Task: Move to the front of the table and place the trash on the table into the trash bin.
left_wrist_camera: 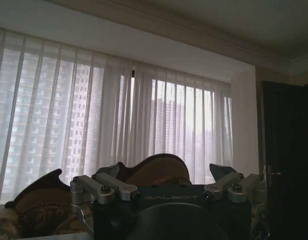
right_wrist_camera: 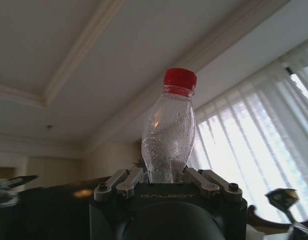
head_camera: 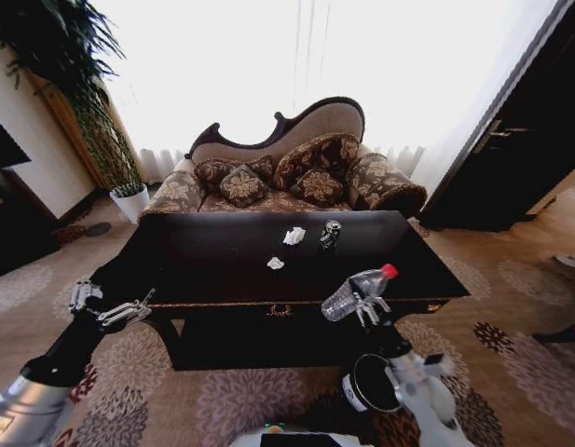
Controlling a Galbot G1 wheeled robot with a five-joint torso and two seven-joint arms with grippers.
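Observation:
The glossy black table (head_camera: 212, 256) stands in front of me in the head view. On it lie two crumpled white paper scraps (head_camera: 294, 236) (head_camera: 275, 264) and a dark drink can (head_camera: 329, 235). My right gripper (head_camera: 366, 305) (right_wrist_camera: 166, 176) is shut on a clear plastic bottle with a red cap (head_camera: 354, 291) (right_wrist_camera: 168, 125), holding it around its middle above the table's front right edge. The round dark trash bin (head_camera: 357, 391) sits on the carpet below that gripper, beside the right arm. My left gripper (head_camera: 108, 305) (left_wrist_camera: 163, 172) hovers open and empty off the table's left front corner.
A patterned sofa (head_camera: 287, 177) with cushions stands behind the table, before bright curtains. At the back left are a white plant pot (head_camera: 130, 200) and a tall plant (head_camera: 73, 74). A dark door (head_camera: 520, 140) is on the right. Patterned carpet surrounds the table.

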